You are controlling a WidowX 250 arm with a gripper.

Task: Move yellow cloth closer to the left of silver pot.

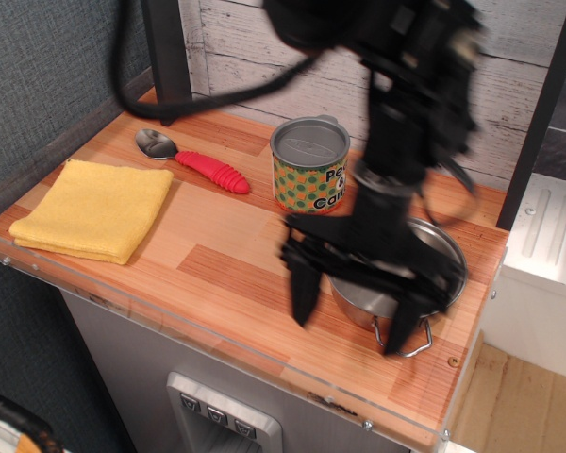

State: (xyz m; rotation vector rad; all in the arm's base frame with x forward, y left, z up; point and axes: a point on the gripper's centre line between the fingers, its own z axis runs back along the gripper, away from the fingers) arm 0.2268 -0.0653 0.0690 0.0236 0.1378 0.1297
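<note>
Yellow cloth (94, 209) lies folded flat on the counter (226, 274), well apart from the silver pot (396, 283), in front of the patterned tin can (309, 165) and the red-handled spoon (196, 162). Blurred, the pincer (349, 307) hangs empty over the pot's near side, jaws wide, likely because no grasp has begun.

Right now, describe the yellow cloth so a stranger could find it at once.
Start at the wooden counter and go to its near left corner, away from the tin can and pot. The yellow cloth lies flat there, the only soft, folded, bright-yellow thing.
</note>
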